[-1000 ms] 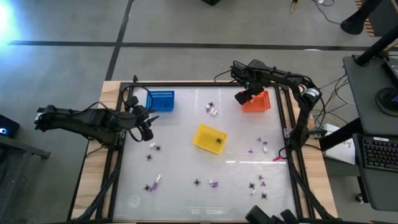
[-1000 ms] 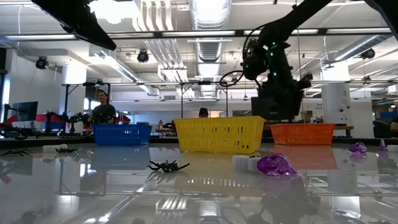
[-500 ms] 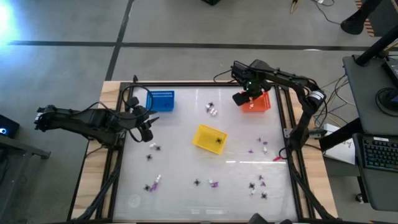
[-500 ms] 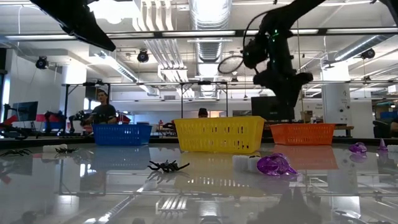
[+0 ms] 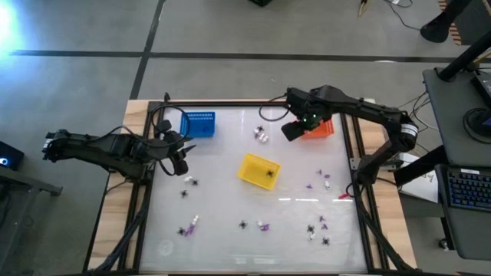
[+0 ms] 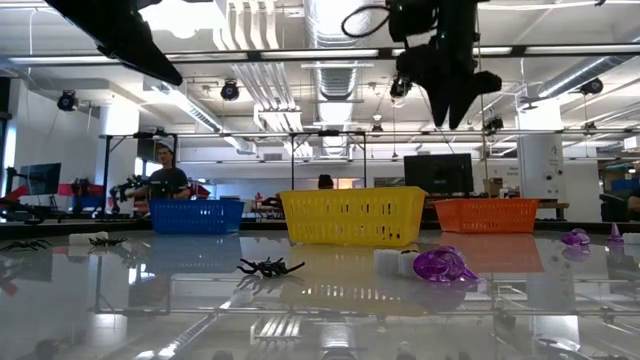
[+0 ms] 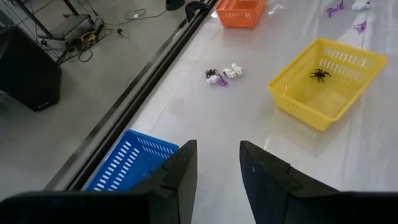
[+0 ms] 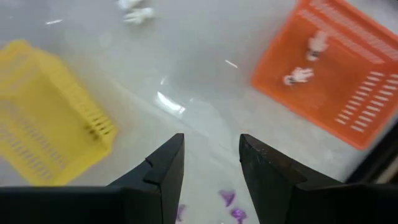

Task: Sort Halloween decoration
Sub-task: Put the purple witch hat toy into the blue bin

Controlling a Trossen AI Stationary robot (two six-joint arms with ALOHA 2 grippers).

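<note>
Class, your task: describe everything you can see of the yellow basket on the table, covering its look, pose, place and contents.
The yellow basket is a small rectangular bin of what looks like plastic, with slatted, grid-like walls and an open top. It sits upright near the middle of the table, turned at an angle to the table's edges. One black spider lies inside on its floor, near one end; nothing else shows in it. Neither gripper touches it. In the low view it stands between the blue and orange baskets.

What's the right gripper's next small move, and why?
Probably toward the yellow basket, away from the orange one. The right gripper is open and empty beside the orange plastic basket, which holds white pieces.
</note>
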